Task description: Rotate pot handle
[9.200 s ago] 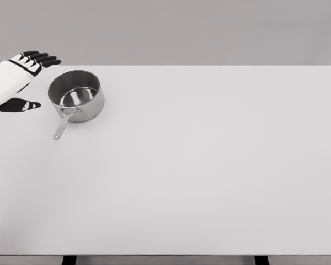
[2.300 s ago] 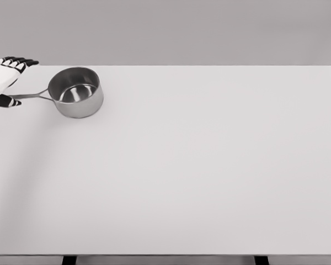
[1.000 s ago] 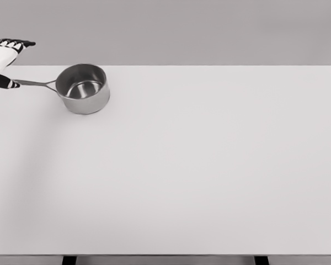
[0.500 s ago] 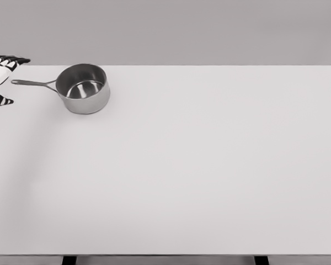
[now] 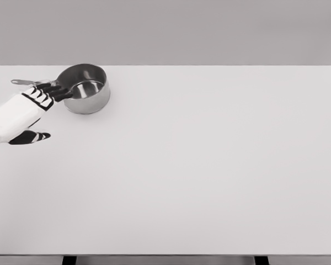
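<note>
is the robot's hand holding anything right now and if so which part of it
Nothing is held. The left hand is open, its fingers stretched toward the pot, in front of the base of the handle without closing around it.

The left hand [image 5: 23, 113] has swung in, fingers seemingly over the pot [image 5: 84, 88] handle [image 5: 30, 83].

The pot [image 5: 87, 88] stands near the table's [image 5: 209, 165] far left corner, its handle [image 5: 27, 82] pointing toward the left edge. The left hand [image 5: 22, 113], fingers spread, overlaps the handle and the pot's near-left side in this view. Bare tabletop runs from the pot to the right and near edges.
</note>
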